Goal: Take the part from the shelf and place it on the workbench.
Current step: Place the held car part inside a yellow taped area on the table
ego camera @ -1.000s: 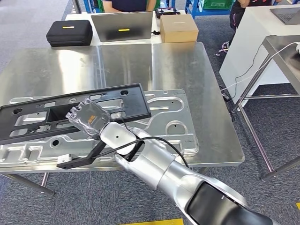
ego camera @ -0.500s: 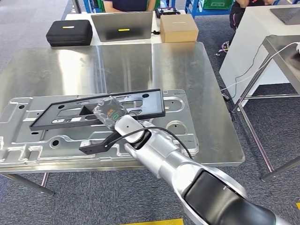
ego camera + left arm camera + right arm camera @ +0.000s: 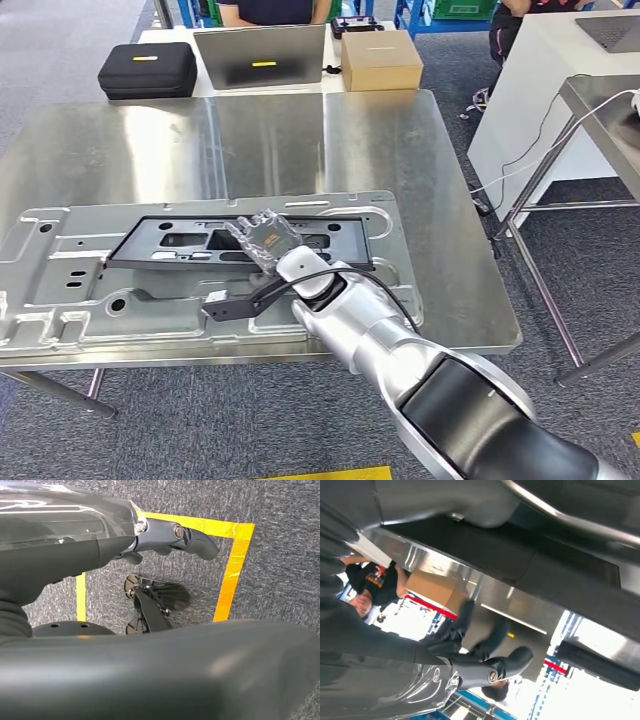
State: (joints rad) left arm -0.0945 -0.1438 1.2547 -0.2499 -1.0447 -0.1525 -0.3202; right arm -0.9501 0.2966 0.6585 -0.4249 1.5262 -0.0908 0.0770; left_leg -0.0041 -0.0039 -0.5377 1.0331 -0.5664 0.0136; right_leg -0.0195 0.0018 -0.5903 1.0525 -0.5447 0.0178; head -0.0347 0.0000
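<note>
Part (image 3: 189, 243): long black frame with cut-outs, lying nearly flat across the silver stamped panel (image 3: 68, 300) on the steel bench (image 3: 377, 140), one end well left of the panel's middle, the other toward its right edge. Right hand (image 3: 262, 238): in a clear plastic cover, at the part's near long edge close to its middle; in the right wrist view its dark fingers (image 3: 490, 667) reach out under the black frame, slightly curled and apart; whether they pinch the part cannot be told. A thin black bracket (image 3: 226, 305) juts from the right wrist over the panel. Left hand (image 3: 166, 532): hanging over grey carpet marked with yellow tape (image 3: 230, 575), fingers curled loosely, nothing in them. Behind the bench, on a white table: black case (image 3: 147, 70), laptop (image 3: 260, 55), cardboard box (image 3: 381, 60); a person in a dark top sits beyond. A second steel table (image 3: 604, 105) stands at the right.
</note>
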